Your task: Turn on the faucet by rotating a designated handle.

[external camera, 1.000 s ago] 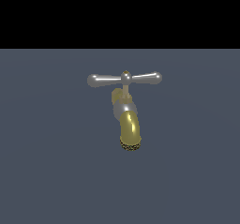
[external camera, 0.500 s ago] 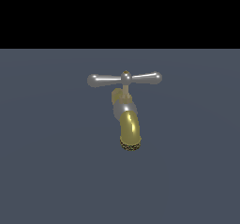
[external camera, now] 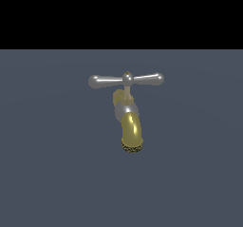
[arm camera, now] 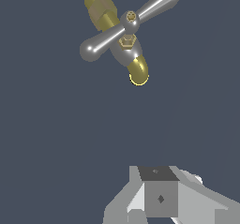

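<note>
Exterior view: the faucet (external camera: 127,114) stands alone mid-frame on a dark grey worktop (external camera: 47,174), brass spout curving toward the camera. Its handle (external camera: 126,80), a silver crossbar, lies level across the top, both arms free to be pushed. No arm shows here.

Wrist view: the handle (arm camera: 130,22) appears from above, well apart from the gripper (arm camera: 159,197), probably poised for an approach. Only its grey body shows; whether the jaws are wide or narrow cannot be told.
</note>
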Motion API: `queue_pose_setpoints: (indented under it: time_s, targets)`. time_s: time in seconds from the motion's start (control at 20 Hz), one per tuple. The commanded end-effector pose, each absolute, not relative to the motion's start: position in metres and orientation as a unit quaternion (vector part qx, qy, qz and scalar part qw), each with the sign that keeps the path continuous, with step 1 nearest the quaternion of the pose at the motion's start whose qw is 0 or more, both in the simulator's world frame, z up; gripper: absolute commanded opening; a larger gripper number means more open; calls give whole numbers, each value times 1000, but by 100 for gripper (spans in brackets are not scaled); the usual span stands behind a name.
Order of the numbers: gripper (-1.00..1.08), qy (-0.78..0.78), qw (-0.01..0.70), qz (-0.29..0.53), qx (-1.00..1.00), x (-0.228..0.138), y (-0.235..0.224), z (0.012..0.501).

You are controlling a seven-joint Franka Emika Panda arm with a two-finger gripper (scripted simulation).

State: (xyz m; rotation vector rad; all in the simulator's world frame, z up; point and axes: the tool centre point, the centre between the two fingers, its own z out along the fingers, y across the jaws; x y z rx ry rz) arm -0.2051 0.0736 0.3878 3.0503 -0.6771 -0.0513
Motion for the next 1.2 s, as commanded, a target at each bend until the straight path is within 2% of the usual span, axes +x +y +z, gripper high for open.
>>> queue_pose_setpoints:
  time_s: [0.0, 1.15]
  targets:
    - [-100, -244, 7, -16, 970, -194, 81, 376]
    - [-100, -471, 0, -8, 882, -80, 115, 275]
